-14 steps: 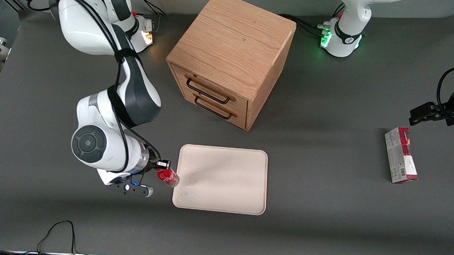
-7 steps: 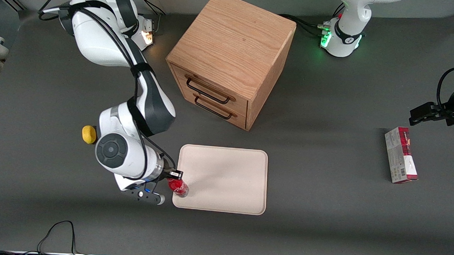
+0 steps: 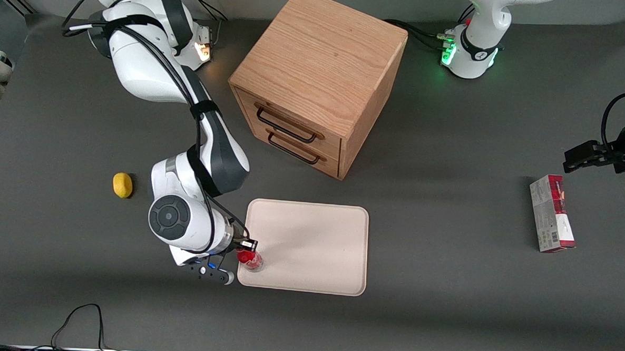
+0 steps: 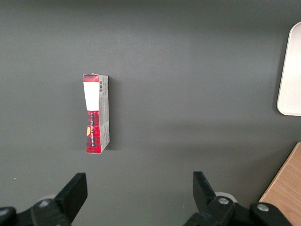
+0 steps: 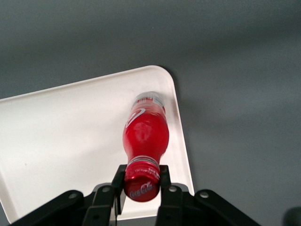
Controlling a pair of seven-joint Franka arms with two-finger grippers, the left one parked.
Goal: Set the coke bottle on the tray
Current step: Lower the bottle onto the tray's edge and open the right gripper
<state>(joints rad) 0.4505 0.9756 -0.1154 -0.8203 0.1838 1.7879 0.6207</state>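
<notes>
Coke bottle (image 3: 249, 259) status: gripped at the red cap, upright with a slight tilt, positioned over the tray (image 3: 310, 233) at the corner nearest the front camera on the working arm's end. In the right wrist view the coke bottle (image 5: 145, 134) extends away from the gripper (image 5: 141, 184), clear base toward the tray (image 5: 61, 136) surface; whether the base touches the tray cannot be told.

Items in the front view, left to right:

1. Lemon (image 3: 122, 184): a yellow object lying on the dark table (image 3: 445, 287), toward the working arm's end, well apart from the tray.
2. Gripper (image 3: 246, 249): located at the tray's edge, above the bottle. Its fingers (image 5: 118, 183) are closed narrowly on both sides of the cap, holding the bottle.
3. Tray: cream, rectangular with rounded corners, lying flat on the table in front of the drawer cabinet.
4. Drawer cabinet (image 3: 316, 81): a wooden cabinet standing farther from the front camera than the tray. Two drawers with dark handles (image 3: 288, 127) face the tray; both appear closed.
5. Carton (image 3: 552, 213): a red-and-grey rectangular box lying flat toward the parked arm's end of the table, well apart from the tray. The left wrist view shows the carton (image 4: 96, 113) lying on its side, with one corner of the tray (image 4: 291, 75) at the picture's edge.
</notes>
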